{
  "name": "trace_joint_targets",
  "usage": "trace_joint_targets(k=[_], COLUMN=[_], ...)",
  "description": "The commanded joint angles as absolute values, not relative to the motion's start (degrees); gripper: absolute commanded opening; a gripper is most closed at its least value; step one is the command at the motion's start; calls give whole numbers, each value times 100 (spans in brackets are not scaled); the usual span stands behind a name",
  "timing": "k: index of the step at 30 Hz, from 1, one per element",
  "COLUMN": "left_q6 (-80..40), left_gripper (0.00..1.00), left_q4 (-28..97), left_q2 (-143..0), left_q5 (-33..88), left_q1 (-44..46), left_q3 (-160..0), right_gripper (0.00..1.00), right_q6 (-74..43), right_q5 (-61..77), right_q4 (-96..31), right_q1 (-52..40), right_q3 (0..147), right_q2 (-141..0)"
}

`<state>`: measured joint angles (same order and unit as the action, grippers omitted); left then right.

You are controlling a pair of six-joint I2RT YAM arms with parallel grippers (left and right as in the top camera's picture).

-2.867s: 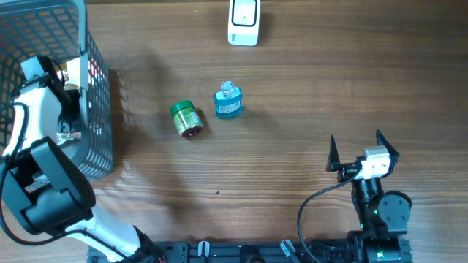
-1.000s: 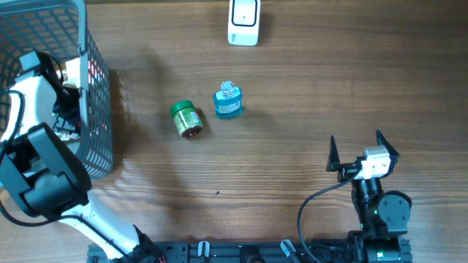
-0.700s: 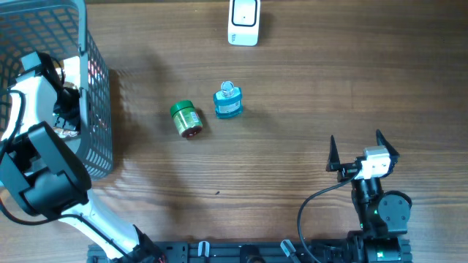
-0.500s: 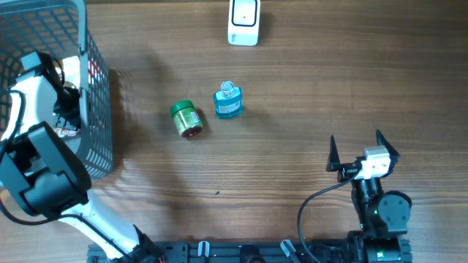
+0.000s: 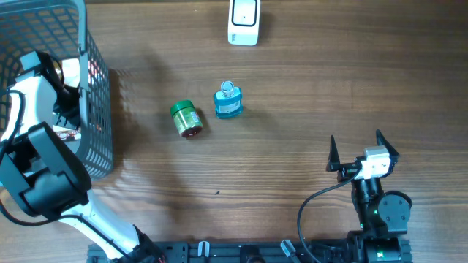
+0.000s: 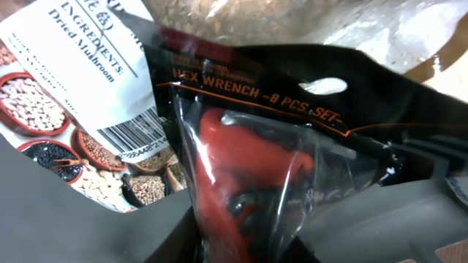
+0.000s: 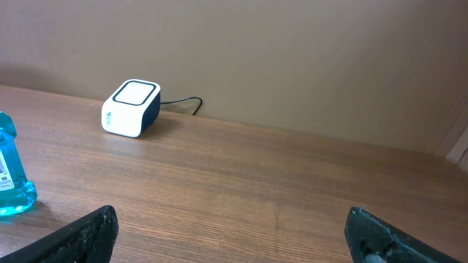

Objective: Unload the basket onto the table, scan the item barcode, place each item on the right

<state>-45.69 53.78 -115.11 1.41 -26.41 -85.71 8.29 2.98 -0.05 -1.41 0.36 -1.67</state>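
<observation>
In the left wrist view a black pack labelled "HEX WRENCH – 8 PCS. SET" (image 6: 248,146), with a red holder under clear plastic, fills the frame. My left gripper (image 6: 241,237) is shut on its lower end, a grey finger pressing on each side. In the overhead view that gripper (image 5: 67,120) reaches down inside the grey basket (image 5: 99,109) at the far left. The white barcode scanner (image 5: 243,22) stands at the back centre, also visible from the right wrist camera (image 7: 131,107). My right gripper (image 5: 358,150) rests open at the front right, nothing between its fingers (image 7: 234,237).
A dried mushroom bag (image 6: 80,95) with a barcode label lies under the pack in the basket. A green jar (image 5: 186,120) on its side and a blue bottle (image 5: 227,101) sit mid-table, left of the right arm; the bottle also shows at the left edge (image 7: 11,172).
The left gripper's jaws have come together on the hex wrench pack inside the basket. The right arm and the items on the table have not moved.
</observation>
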Motion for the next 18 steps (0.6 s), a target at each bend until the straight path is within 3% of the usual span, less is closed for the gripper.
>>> trace_joint_targets(k=[1,8,13,15,18], left_q6=[-4563,-4563,-4563,-4560,-4539], left_gripper=[20,19,6,26,36], left_q4=[5367,5404,5404,5487,5551], left_q2=[-11279,-10798,-10508,-10521,-10615], left_q5=[106,106,86,36,-250], left_q1=[-2652,-2652,-2652,-2650,-2633], left_q3=[-8643,-8702,-8702,-8698,-8554], right_gripper=[100,100,100,100,100], right_q6=[899,899,899,899,899], right_q5=[392,392,392,392,392], right_q4=[8,8,8,8,8], right_q1=[-148,-148,-148,-148,-148], right_q3=[32,32,32,32,32], right_q2=[-167,-167,-167,-167,-167])
